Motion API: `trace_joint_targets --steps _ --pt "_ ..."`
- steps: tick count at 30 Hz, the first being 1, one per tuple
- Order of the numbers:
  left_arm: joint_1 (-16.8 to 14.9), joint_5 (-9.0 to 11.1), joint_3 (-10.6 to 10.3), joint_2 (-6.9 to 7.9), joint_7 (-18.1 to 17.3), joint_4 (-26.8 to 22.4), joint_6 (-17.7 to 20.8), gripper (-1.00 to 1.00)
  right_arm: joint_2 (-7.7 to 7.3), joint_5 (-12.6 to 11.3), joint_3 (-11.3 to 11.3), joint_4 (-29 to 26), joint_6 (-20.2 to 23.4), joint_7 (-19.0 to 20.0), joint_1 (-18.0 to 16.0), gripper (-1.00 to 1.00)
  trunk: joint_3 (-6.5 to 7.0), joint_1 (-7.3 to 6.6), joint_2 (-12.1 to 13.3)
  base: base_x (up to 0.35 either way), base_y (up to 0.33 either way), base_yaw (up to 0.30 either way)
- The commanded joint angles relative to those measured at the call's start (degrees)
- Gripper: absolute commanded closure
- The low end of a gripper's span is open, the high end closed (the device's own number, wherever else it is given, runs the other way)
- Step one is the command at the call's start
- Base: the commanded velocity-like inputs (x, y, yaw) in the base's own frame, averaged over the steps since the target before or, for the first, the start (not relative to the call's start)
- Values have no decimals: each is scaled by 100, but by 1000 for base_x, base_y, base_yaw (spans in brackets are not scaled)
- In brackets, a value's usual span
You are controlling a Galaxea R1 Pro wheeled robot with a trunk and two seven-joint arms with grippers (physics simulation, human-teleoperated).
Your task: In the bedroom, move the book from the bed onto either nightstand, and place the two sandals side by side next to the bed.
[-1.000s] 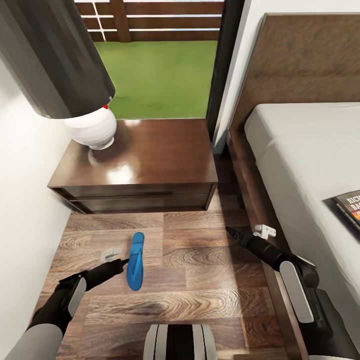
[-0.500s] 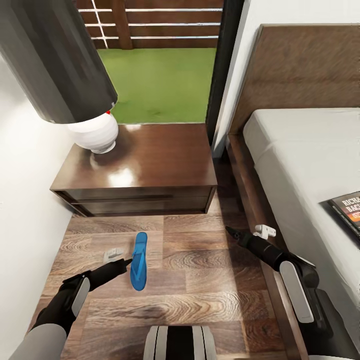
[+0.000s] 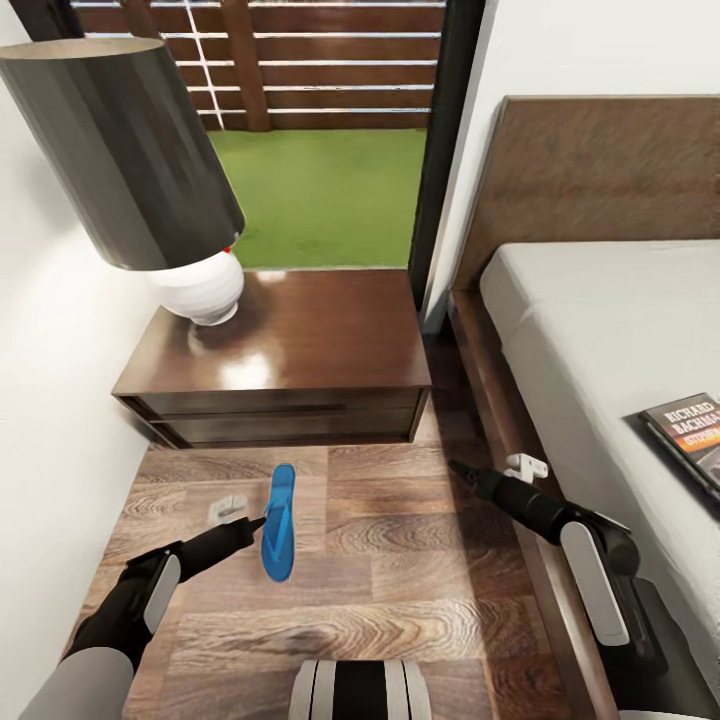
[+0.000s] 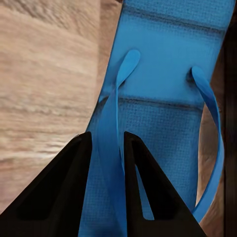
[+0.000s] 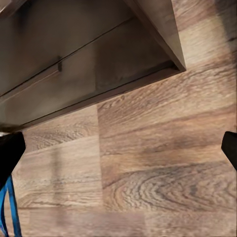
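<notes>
Left gripper (image 4: 104, 148): lowest and nearest, at the end of the left arm over the plank floor (image 3: 400, 580); in the left wrist view its two dark fingers are drawn close together with one blue strap of the sandal pinched between them, so it is clamped on that strap.
Sandal (image 3: 279, 520): one bright blue flip-flop, lengthwise on the floor in front of the nightstand, with the left fingertip at its edge; whether the sole rests on the boards or is slightly raised is hard to tell from the head view.
Right gripper (image 3: 462, 472): over the floor close beside the bed frame, well apart from the sandal; in the right wrist view its dark fingers sit at opposite edges of the picture, spread wide with nothing between them.
Book (image 3: 690, 432): flat on the mattress near the side edge of the bed (image 3: 600, 330), beyond the right arm, white lettering on its dark cover.
Nightstand (image 3: 300, 340): glossy dark brown, between the white wall and the bed, two drawers facing the robot.
Lamp (image 3: 200, 285): white round base on the nightstand's far left corner, dark cylindrical shade above.
Window (image 3: 330, 130): behind the nightstand, green lawn and a slatted fence outside.
</notes>
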Motion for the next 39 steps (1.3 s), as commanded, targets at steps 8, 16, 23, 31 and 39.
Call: trace_joint_targets --steps 8,16,23,31,39 --pt "-2 20 9 -68 -12 -2 47 100 7 44 -20 10 727 30 -3 -100 174 -21 10 0 0 0" --pt "-2 16 0 -72 -24 -10 636 100 16 37 -4 48 1342 30 -3 -100 352 -42 20 0 0 0" --pt "-2 10 3 -130 -7 -6 700 100 28 2 8 50 1355 36 -3 -100 503 -79 68 0 0 0" --pt "-2 11 8 -198 7 125 697 100 359 2 121 71 1324 34 -3 -100 646 -255 389 0 0 0" --pt "-2 -11 -2 -271 39 412 674 100 388 -8 953 76 1323 30 -3 -100 790 -431 710 0 0 0"
